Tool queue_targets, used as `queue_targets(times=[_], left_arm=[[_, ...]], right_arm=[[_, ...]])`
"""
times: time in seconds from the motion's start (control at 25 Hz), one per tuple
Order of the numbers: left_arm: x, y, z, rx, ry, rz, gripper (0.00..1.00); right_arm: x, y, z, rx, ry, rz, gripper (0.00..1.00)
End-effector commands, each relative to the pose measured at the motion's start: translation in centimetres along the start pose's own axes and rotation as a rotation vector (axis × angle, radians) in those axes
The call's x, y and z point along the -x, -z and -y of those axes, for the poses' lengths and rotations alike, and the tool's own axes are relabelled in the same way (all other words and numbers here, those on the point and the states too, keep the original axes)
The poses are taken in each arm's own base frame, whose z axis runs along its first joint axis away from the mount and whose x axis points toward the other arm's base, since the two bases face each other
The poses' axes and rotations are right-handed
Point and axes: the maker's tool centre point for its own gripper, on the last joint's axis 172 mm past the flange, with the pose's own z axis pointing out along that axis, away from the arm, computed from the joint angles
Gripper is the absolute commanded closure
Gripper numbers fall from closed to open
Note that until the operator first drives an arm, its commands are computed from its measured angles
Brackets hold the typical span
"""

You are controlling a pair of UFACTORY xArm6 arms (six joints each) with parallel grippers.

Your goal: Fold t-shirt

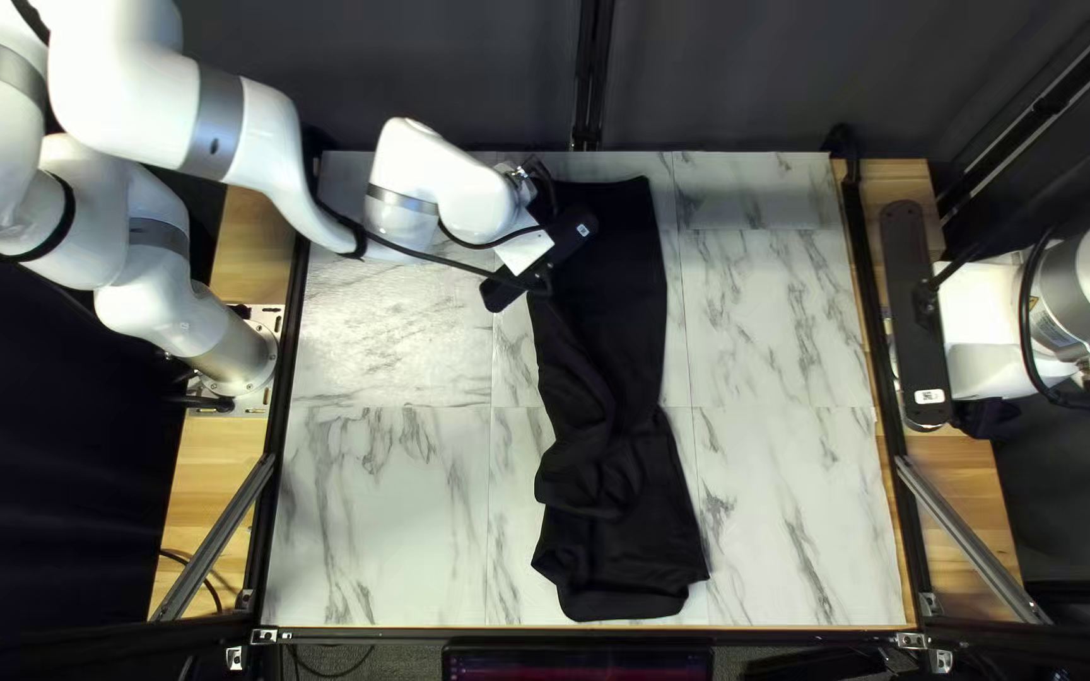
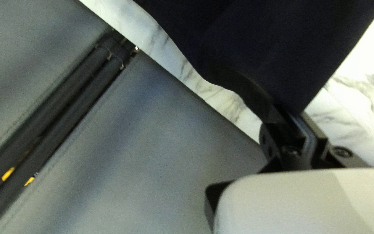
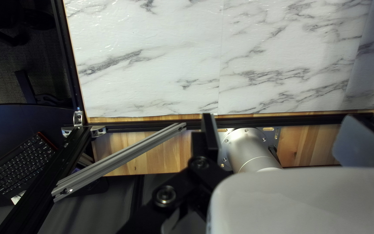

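Top left view: a black cloth t-shirt (image 1: 646,290) lies in a long strip down the middle of the white worktop with grey marble streaks (image 1: 785,315).
Shirt's near end: spread out wide by the near edge, with lumpy folds just above it.
Shirt's far end: smoother, close to the dark curtain (image 1: 419,76).
Left hand: the black left hand (image 1: 550,196) is at the shirt's far end, tipped over. In the left wrist view, its two fingers (image 2: 297,123) are clamped on a corner of the shirt.
Right hand: the black right hand (image 1: 979,415) is at the worktop's right side, well apart from the shirt. In the right wrist view, its fingers (image 3: 209,132) are spread apart with no cloth between them.
Beside right hand: a slanted silver metal bar (image 3: 122,158) and, farther off, a black keyboard (image 3: 18,162).
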Motion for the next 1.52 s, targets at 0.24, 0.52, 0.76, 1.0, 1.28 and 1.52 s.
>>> queue_targets(times=[0.24, 0.52, 0.76, 1.0, 1.28, 1.52], left_arm=[[3.2, -0.7, -2.6, 0.002, 0.039, 0.027, 1.0], [5.9, -1.3, -3.6, -0.007, 0.069, 0.039, 1.0], [5.4, -1.1, -3.2, -0.012, 0.074, 0.038, 1.0], [2.5, -1.5, 0.0, -0.007, 0.052, 0.021, 1.0], [-0.8, -2.4, 4.2, 0.007, 0.02, -0.008, 1.0], [-3.6, -4.3, 7.2, 0.035, -0.001, -0.031, 1.0]], right_arm=[[0.0, 0.0, 0.0, 0.0, 0.0, 0.0, 0.0], [0.0, 0.0, 0.0, 0.0, 0.0, 0.0, 0.0], [0.0, 0.0, 0.0, 0.0, 0.0, 0.0, 0.0], [0.0, 0.0, 0.0, 0.0, 0.0, 0.0, 0.0], [0.0, 0.0, 0.0, 0.0, 0.0, 0.0, 0.0], [0.0, 0.0, 0.0, 0.0, 0.0, 0.0, 0.0]])
